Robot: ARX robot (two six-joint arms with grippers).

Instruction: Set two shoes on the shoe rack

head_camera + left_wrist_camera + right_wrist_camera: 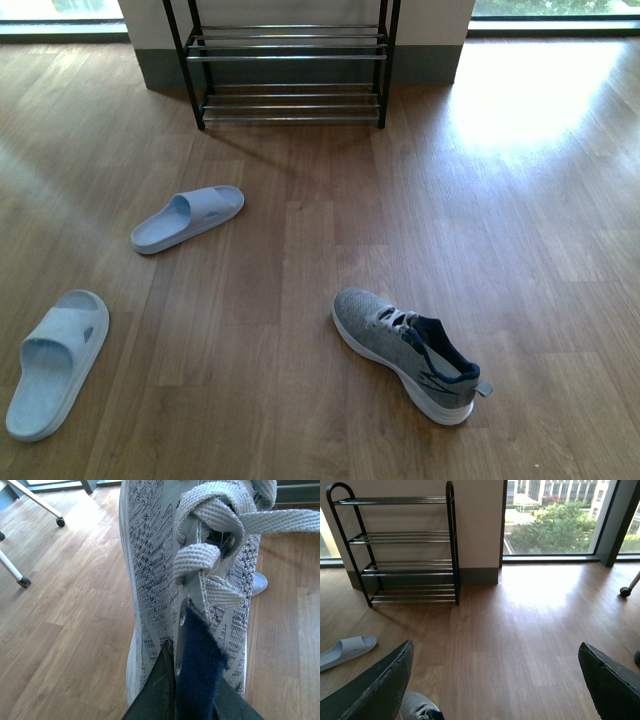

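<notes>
Left claw (189, 682) pinches sneaker (155, 555) by thin blue flap (197, 655) only; shake it, you could drop it. Right claw (495, 647) wide, empty.

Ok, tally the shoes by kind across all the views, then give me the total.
Grey knit sneakers: 2, the floor sneaker and the held sneaker in the left pincer
Pale blue slides: 2, the near slide and the far slide
Total: 4 shoes
</notes>
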